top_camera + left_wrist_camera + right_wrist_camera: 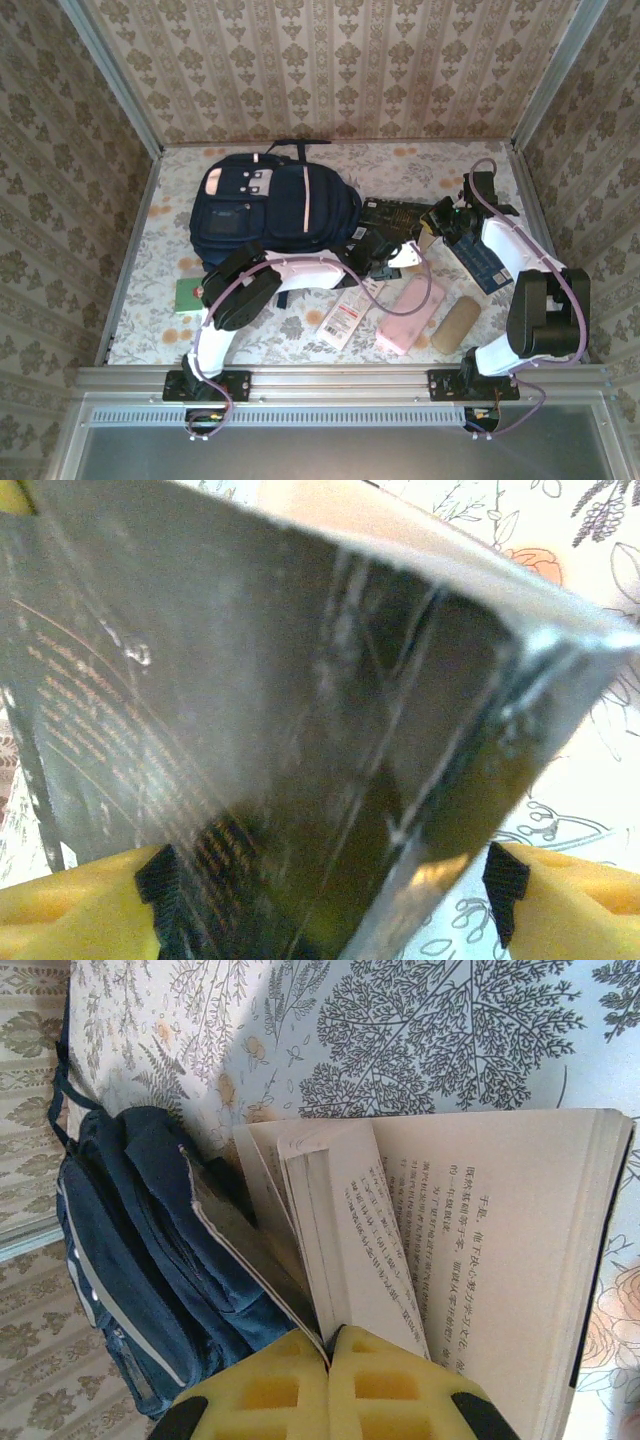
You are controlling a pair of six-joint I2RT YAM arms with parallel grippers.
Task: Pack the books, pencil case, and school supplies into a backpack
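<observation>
The navy backpack (270, 205) lies at the back of the table, also in the right wrist view (130, 1240). Just right of it is a dark book (395, 213) with yellow print. My right gripper (437, 222) (328, 1335) is shut on the thin edge of that book (480, 1240), whose white printed pages fan open beside the backpack. My left gripper (385, 252) (330, 880) is open, and the book's glossy dark cover (300, 680) reaches down between its fingers, apart from the right one. On the near table lie a green booklet (188, 295), a white packet (345, 318), a pink pouch (410, 312) and a tan pouch (455, 325).
A flat blue item (485, 262) lies under my right forearm. Patterned walls close in the table on three sides. A metal rail (340, 380) with the arm bases runs along the near edge. The floral tablecloth (160, 330) shows at the near left.
</observation>
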